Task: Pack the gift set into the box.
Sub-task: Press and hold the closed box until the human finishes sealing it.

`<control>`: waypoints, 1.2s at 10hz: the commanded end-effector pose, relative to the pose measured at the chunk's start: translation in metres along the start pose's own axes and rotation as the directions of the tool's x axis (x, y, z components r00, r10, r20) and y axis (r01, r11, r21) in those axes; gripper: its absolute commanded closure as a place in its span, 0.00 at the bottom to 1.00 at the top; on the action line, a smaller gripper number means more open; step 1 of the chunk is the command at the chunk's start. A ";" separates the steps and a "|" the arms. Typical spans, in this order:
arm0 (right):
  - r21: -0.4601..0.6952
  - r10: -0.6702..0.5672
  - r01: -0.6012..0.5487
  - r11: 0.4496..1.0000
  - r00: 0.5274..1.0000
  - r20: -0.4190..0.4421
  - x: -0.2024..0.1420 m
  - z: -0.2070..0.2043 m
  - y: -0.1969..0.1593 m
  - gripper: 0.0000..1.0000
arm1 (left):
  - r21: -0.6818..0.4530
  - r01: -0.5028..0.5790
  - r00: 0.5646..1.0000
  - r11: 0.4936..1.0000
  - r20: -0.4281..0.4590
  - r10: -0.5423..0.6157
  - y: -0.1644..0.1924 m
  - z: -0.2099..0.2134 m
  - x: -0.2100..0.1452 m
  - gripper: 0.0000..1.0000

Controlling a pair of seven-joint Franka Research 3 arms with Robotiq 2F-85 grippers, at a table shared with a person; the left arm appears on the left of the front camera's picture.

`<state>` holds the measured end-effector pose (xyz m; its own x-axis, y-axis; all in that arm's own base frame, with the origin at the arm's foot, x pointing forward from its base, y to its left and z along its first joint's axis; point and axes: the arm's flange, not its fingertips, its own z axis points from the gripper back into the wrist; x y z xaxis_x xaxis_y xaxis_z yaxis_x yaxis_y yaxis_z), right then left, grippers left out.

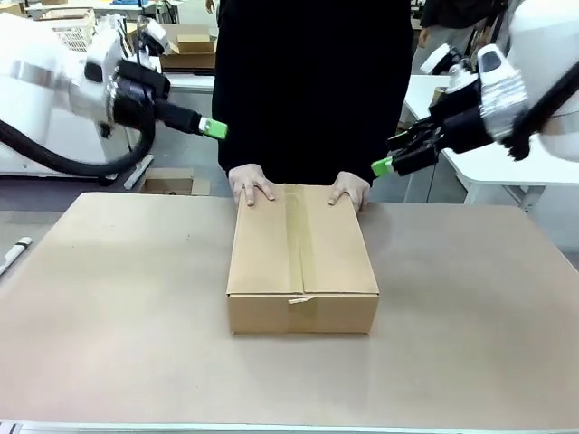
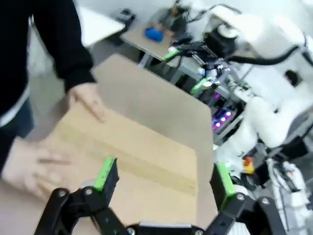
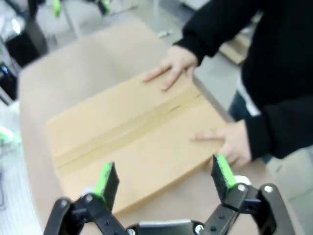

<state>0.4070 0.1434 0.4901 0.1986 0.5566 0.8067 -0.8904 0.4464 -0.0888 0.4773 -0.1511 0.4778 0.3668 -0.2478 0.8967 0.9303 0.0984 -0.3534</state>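
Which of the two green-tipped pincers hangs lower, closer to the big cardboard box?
The right pincer, on the picture's right in the front view. Its tips hang near the person's hand on the box; the left pincer sits higher.

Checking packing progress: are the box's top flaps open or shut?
Shut. The box has its flaps folded flat, meeting along a centre seam, with the person's hands resting on its far edge. Contents cannot be told.
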 end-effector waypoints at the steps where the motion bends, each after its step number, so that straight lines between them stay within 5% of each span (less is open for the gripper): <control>1: -0.046 0.177 -0.171 0.984 0.959 0.222 -0.010 -0.050 -0.022 0.00 | -0.164 0.153 0.985 0.975 0.108 -0.136 -0.003 -0.031 -0.050 0.00; 2: -0.084 -0.161 0.168 0.982 0.984 0.079 -0.010 -0.059 -0.035 0.00 | -0.130 0.163 0.985 0.978 0.071 -0.154 -0.003 -0.054 -0.072 0.00; 3: -0.018 0.103 -0.102 0.995 0.994 0.044 0.003 -0.016 0.000 0.00 | -0.057 0.087 0.995 0.995 0.060 -0.084 -0.003 -0.016 -0.024 0.00; 4: -0.018 0.103 -0.102 0.995 0.994 0.044 0.003 -0.016 0.000 0.00 | -0.057 0.087 0.995 0.995 0.060 -0.084 -0.003 -0.016 -0.024 0.00; 5: -0.033 0.029 -0.028 0.999 0.998 0.048 -0.003 -0.039 -0.014 0.00 | -0.105 0.138 0.989 0.985 0.071 -0.131 -0.004 -0.041 -0.060 0.00; 6: 0.143 0.188 -0.200 0.969 0.978 0.092 0.002 -0.052 -0.013 0.00 | -0.010 0.322 0.944 0.947 0.075 -0.320 -0.013 -0.059 -0.052 0.00; 7: 0.375 0.282 -0.362 0.854 0.926 0.251 -0.013 -0.062 -0.013 0.00 | 0.041 0.404 0.909 0.914 0.088 -0.407 -0.012 -0.071 -0.058 0.00; 8: 0.454 0.247 -0.436 0.777 0.875 0.416 -0.031 -0.061 -0.014 0.00 | 0.067 0.413 0.901 0.908 0.116 -0.419 -0.005 -0.075 -0.064 0.00; 10: 0.489 0.215 -0.424 0.762 0.878 0.427 -0.055 -0.068 -0.011 0.00 | 0.113 0.470 0.871 0.876 0.099 -0.480 -0.002 -0.084 -0.072 0.00; 12: 0.409 0.197 -0.343 0.846 0.913 0.357 -0.058 -0.091 0.000 0.00 | 0.188 0.524 0.832 0.831 0.096 -0.547 -0.001 -0.097 -0.082 0.00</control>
<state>0.4251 0.1606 0.3916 -0.1564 0.3020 0.9404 -0.9799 -0.1666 -0.1095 0.4532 -0.2159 0.3900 -0.1442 -0.1739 0.9741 0.9829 0.0890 0.1614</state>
